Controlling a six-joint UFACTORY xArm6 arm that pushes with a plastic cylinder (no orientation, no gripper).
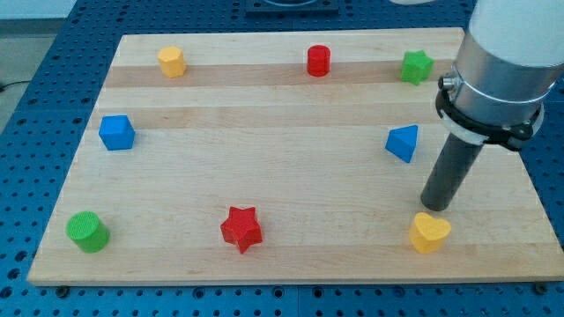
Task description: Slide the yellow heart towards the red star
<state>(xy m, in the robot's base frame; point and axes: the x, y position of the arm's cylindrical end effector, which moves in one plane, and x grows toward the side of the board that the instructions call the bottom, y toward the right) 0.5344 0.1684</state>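
- The yellow heart (430, 232) lies near the bottom right corner of the table (291, 106), and the red star (241, 229) sits along the same bottom edge, well apart from it, left of the middle.
- Our tool is a bare rod with nothing to open or clench, so it grasps nothing; my tip (436, 209) stands just beside the heart, at its side facing the table's top edge, touching it or very nearly so.
- From there a push would send the heart toward the bottom edge and perhaps off the table, so we judge that we must first bring the tip round to the heart's side facing the right edge.
- We should go round without brushing the heart, keeping clear of the blue triangular block (403, 143) that stands nearby, toward the top edge.
- Then we push straight along the bottom edge toward the star, aiming through the heart's middle; its lobed shape will likely make it turn if we press off centre.
- We should move slowly and correct early, since the bottom edge is close.
- The path between heart and star holds no other block, and the green cylinder (87, 231) beyond the star near the bottom left corner is not in our way.
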